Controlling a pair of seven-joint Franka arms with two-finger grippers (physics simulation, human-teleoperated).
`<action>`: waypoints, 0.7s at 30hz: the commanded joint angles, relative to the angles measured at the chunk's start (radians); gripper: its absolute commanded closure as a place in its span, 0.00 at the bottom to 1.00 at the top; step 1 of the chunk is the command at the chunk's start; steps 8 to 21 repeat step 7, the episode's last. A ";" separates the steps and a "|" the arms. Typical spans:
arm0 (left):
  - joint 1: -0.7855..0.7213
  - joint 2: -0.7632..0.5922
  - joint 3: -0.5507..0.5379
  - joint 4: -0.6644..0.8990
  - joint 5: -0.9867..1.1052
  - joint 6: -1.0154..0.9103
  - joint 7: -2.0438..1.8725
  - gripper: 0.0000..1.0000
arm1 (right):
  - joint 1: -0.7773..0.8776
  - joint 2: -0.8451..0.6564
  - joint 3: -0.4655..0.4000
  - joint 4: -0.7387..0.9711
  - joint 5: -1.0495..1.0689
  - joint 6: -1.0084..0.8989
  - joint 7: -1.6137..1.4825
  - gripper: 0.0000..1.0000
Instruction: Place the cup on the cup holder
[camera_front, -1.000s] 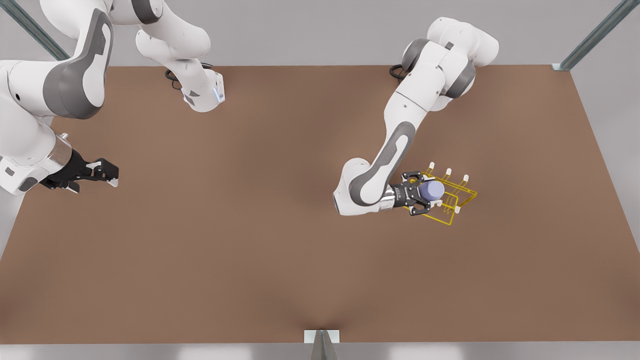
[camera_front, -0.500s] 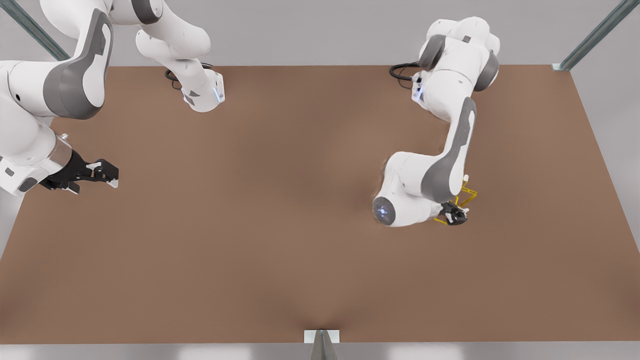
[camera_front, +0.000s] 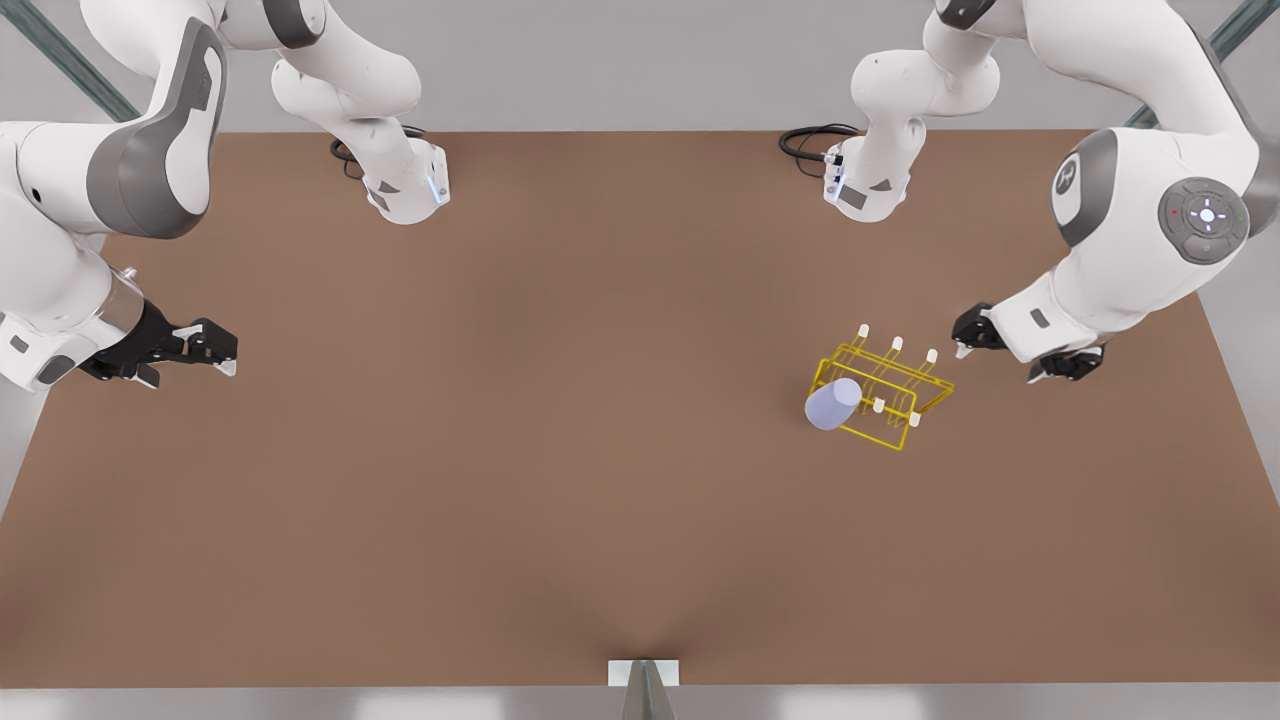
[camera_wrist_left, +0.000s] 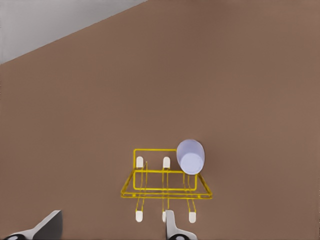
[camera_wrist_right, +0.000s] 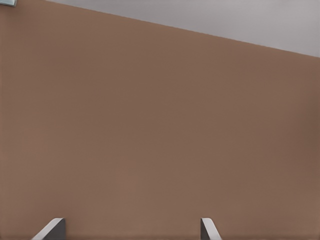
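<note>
The lavender-blue cup (camera_front: 832, 405) rests tilted over a corner peg of the yellow wire cup holder (camera_front: 873, 438), at the end toward the front view's left. In the left wrist view the cup (camera_wrist_left: 191, 156) covers one corner of the cup holder (camera_wrist_left: 150, 195), while the other white-tipped pegs stand bare. My left gripper (camera_front: 1000, 362) (camera_wrist_left: 110, 222) is open and holds nothing, off to the front view's right of the holder and clear of it. Far away at the front view's left edge, my right gripper (camera_front: 190, 368) (camera_wrist_right: 131, 227) waits open over bare table.
The brown table (camera_front: 560, 450) stretches wide around the holder. Both arm bases (camera_front: 410, 195) stand along the far edge. A small metal bracket (camera_front: 643, 675) sits at the middle of the near edge.
The left gripper let go of the cup, drew back from the holder and swung up to the front view's right. The cup stays on the holder. The right arm has not moved.
</note>
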 joint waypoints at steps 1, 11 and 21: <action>0.003 0.000 -0.003 -0.002 -0.010 0.072 -0.565 0.00 | 0.000 -0.001 0.000 0.000 0.001 0.000 0.000 0.00; 0.003 0.011 -0.003 -0.002 -0.010 0.069 -0.562 0.00 | 0.001 -0.001 0.000 0.000 0.001 0.000 0.000 0.00; 0.003 0.011 -0.003 -0.002 -0.010 0.069 -0.562 0.00 | 0.001 -0.001 0.000 0.000 0.001 0.000 0.000 0.00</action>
